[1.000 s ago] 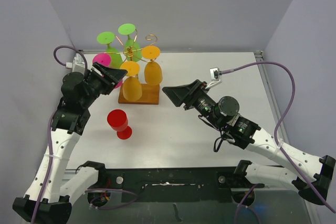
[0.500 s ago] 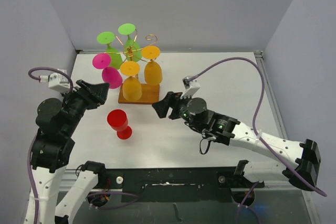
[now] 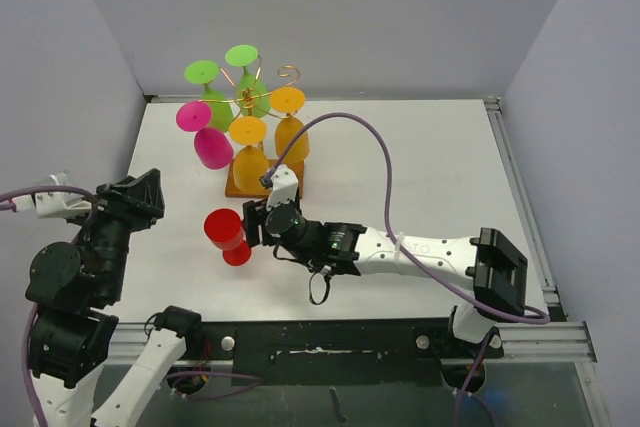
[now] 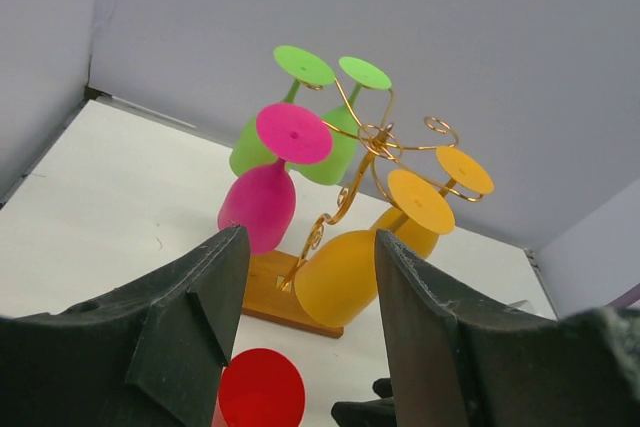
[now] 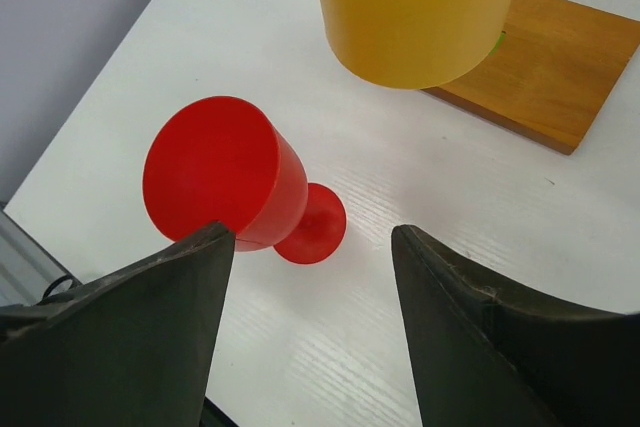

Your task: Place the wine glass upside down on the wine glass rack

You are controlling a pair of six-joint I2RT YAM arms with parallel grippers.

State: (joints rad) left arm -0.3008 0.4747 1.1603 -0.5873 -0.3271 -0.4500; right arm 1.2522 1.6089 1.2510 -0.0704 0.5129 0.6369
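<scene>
**Layout: rack far-left, one glass loose in front**

Wine glass rack sits on the table toward the far-left corner, with five hung glasses on it, bowls down. Wine glass stands on its foot in front of the rack's left front corner, closer to the near edge. Right gripper is just right of it. Left gripper is at the left edge.

Red wine glass standing upright on a white counter, in front of a gold wire wine glass rack.
The red wine glass rests on its round foot, mouth up, near the front left corner of the rack's brown wooden base, not touching it. The rack's curled arms spread from a central stem; two green glasses, one pink glass and two orange glasses hang from them upside down.
</scene>
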